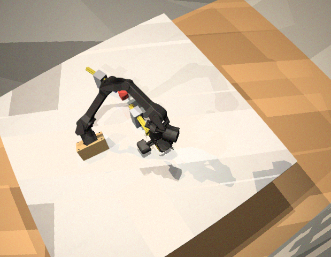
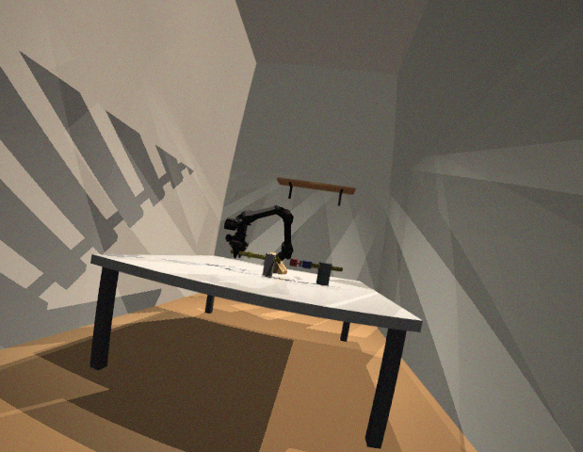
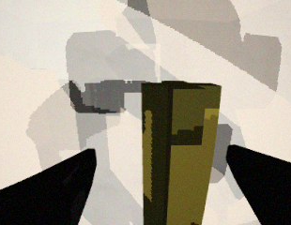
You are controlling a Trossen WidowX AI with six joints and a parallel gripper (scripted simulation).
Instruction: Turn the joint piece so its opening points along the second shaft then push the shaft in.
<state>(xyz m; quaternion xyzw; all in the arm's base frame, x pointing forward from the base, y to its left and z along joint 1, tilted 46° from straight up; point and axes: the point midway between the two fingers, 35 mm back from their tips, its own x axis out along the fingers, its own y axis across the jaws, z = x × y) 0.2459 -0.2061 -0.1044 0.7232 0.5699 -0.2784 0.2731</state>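
"Second shaft [image 1: 142, 121] [image 2: 252, 254] [image 3: 190, 178] lay through its block [image 1: 136, 111] [image 2: 268, 265], with its outer end between the fingers. Did the gripper [image 1: 159, 145] [image 2: 236, 255] [image 3: 162, 154] have hold of it?"

"No. It was unclenched: the wrist view showed a gap on either side of the shaft, the wider one on the left of that picture. The fingers straddled it without gripping."

"And the joint piece [image 1: 122, 94] [image 2: 294, 263]?"

"Let go of, and it stood between the two blocks, short of the fixed block [image 1: 99, 76] [image 2: 324, 274]. It seemed to face the shaft fairly well, though I couldn't see into the opening. A gap remained between them."

"So the step was to take the shaft and push. What did doing it well call for?"

"Centring first, I judged, so that both fingers met the sides together and neither shoved the shaft askew. Then a firm, square grip near the outer end, leaving the whole slide free before the fingers reached the block."

"And the push?"

"Slow and straight along the shaft's own line, with no lift or twist. A sideways nudge could have jammed it in the block or knocked the joint piece off its heading. The firm stop was the cue to release."
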